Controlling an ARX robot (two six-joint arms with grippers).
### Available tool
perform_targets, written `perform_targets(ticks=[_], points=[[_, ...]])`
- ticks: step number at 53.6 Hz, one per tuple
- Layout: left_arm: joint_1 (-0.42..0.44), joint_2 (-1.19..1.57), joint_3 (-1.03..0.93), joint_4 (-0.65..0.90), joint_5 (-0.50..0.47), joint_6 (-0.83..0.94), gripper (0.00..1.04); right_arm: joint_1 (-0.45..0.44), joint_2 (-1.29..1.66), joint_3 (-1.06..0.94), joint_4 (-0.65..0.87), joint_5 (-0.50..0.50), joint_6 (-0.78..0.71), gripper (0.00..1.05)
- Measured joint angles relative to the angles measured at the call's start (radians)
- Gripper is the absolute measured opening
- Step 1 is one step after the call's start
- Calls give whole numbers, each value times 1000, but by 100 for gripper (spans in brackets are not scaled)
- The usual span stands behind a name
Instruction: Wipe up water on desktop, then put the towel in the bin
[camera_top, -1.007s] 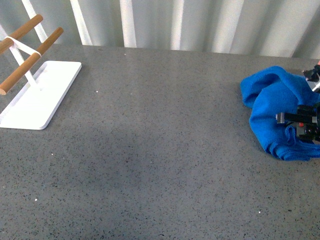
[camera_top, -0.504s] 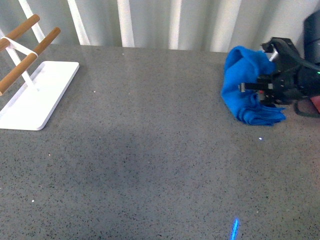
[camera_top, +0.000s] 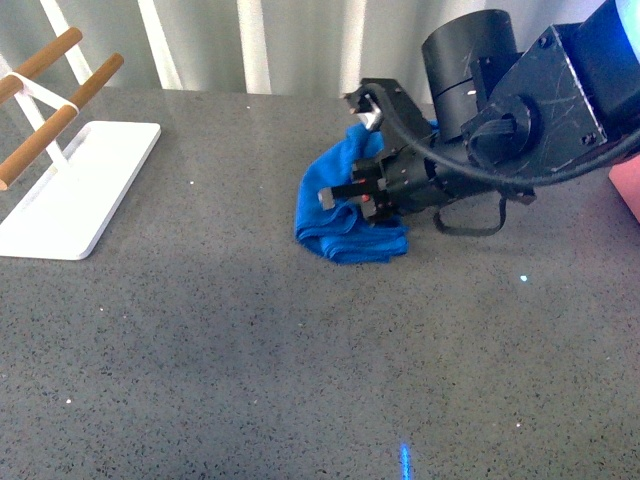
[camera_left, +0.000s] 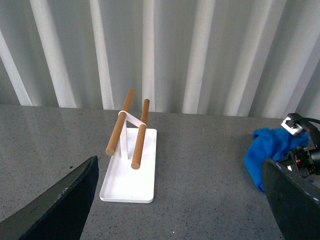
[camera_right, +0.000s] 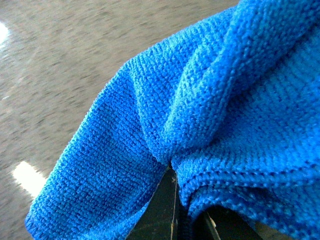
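Right hand (camera_top: 350, 195) pinched tight on bunched bright blue ribbed microfibre towel (camera_top: 340, 235), lower folds resting on dark grey speckled stone-like surface (camera_top: 250, 350), mid-surface toward back. Left hand (camera_left: 179, 165) gaped wide, holding nothing. No water discernible. Judgement: wiping stage under way; binning remained undone; no bin in view.

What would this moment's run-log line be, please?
step: wipe | right gripper: shut on towel | towel: bunched on desktop | left gripper: open
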Motion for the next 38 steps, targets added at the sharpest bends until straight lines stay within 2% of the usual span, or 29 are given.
perform_targets(ticks=[11,18,32,38], points=[[0,0,0,0,0,0,98,66,-113,-199,36,-51,-43,3],[0,0,0,0,0,0,98,64,-203,-328,40,-56,-89,3],[0,0,0,0,0,0,98,-53,-418,-551,-19,-42,-233,3],[0,0,0,0,0,0,98,-148,-541,-651,-79,-46,-323,3]])
